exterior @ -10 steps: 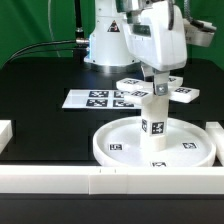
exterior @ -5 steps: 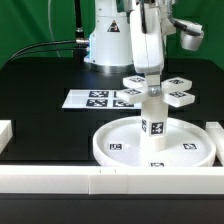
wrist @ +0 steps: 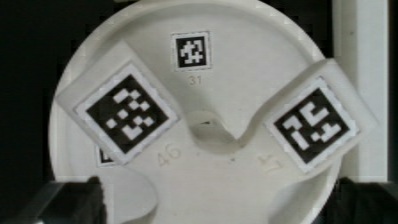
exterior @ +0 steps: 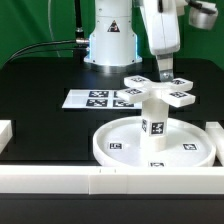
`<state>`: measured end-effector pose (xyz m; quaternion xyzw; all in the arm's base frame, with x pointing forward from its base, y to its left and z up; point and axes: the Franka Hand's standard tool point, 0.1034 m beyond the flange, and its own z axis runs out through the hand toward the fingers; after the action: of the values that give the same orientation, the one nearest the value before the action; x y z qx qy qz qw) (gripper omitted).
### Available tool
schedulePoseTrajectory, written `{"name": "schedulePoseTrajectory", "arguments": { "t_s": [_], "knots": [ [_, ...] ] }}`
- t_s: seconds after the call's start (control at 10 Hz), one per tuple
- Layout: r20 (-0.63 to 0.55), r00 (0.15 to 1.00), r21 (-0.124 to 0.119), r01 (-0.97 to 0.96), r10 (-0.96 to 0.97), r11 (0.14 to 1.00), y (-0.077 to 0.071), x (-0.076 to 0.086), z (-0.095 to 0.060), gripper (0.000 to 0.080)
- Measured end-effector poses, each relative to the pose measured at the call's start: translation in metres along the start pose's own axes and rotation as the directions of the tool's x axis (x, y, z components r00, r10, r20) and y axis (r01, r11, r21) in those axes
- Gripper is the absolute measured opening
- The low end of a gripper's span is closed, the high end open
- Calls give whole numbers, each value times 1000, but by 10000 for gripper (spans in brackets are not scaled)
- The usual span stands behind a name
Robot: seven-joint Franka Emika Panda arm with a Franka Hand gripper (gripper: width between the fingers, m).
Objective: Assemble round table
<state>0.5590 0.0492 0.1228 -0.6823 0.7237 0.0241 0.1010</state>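
Your pincer (exterior: 160, 76) hangs open and empty just above the foot (exterior: 152, 91). The foot sits atop the leg (exterior: 153, 120); nudge it and it could skew or topple.

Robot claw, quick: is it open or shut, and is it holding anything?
Gripper: its jaws sit at one arm of the cross-shaped foot; they are open.

The black table (exterior: 40, 85) carries the round disc (exterior: 110, 150), marker board (exterior: 100, 99) and border rails (exterior: 60, 181).
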Motion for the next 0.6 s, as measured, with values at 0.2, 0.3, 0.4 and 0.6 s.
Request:
{"name": "schedulePoseTrajectory", "arguments": {
  "t_s": [0.2, 0.3, 0.4, 0.6],
  "knots": [
    [-5, 999, -7, 53, -53, 999, 1, -1, 3, 649],
    [-26, 961, -30, 275, -275, 961, -1, -3, 4, 649],
    [-29, 913, -33, 407, -408, 913, -5, -6, 3, 649],
    [-13, 795, -42, 605, -606, 795, -8, -9, 3, 649]
  ]
}}
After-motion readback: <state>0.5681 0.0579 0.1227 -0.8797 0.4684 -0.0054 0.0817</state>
